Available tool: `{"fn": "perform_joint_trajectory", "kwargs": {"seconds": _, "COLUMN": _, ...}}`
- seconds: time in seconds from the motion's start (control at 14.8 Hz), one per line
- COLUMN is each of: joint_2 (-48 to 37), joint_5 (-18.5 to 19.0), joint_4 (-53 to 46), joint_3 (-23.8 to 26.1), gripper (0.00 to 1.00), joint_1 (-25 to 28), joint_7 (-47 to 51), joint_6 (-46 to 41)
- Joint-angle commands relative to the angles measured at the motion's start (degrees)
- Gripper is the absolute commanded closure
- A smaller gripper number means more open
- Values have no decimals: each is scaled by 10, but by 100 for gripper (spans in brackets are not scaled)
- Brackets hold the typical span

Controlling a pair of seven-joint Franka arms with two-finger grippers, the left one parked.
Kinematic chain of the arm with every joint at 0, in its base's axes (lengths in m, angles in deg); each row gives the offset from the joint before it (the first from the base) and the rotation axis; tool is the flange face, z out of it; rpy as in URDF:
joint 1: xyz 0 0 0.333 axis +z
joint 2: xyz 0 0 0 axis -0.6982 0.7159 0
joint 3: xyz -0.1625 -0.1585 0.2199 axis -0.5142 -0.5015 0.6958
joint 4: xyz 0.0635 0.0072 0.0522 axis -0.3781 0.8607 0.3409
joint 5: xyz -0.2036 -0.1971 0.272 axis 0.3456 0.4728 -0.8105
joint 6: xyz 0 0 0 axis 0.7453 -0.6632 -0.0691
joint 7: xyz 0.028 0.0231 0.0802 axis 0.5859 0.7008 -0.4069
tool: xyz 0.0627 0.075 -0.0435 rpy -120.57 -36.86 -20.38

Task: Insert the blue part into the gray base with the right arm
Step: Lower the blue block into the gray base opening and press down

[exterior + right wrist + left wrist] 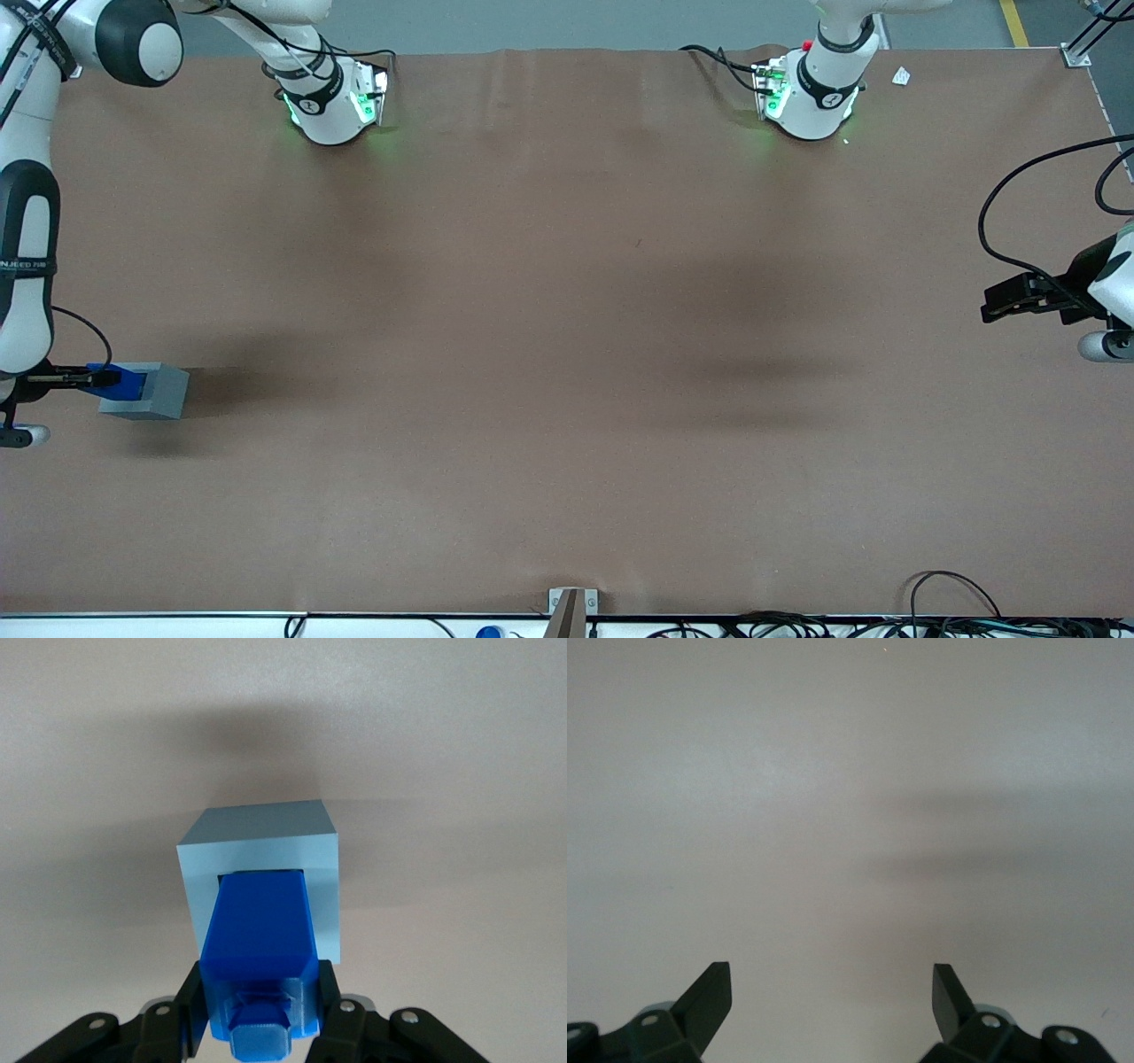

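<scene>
We have the gripper (257,1010) pinching the blue part (259,935) over the gray base (261,850) at the working arm's end of the table, its tip entering the socket; seating and release remain, we judge.

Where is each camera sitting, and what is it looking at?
Front view: sits above the brown table, facing the robots; shows both arms and the right gripper at the working arm's end, shut on the small bright blue plastic block entering the light gray cube base.
Left wrist view: on the parked arm, shows bare table and its own fingers.
Right wrist view: on the working arm, looks past its gripper at both blocks.
Shared: front and right wrist views both show the blocks.
</scene>
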Motion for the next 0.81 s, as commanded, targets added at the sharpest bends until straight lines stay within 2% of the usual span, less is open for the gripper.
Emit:
{"fn": "perform_joint_trajectory", "kwargs": {"seconds": 0.0, "joint_2": 9, "joint_5": -1, "joint_4": -21, "joint_3": 8, "gripper": 100, "joint_1": -7, "joint_7": -9, "joint_6": -10}}
{"fn": "perform_joint_trajectory", "kwargs": {"seconds": 0.74, "joint_2": 17, "joint_5": 12, "joint_4": -18, "joint_3": 8, "gripper": 100, "joint_1": -6, "joint_7": -38, "joint_6": -12}}
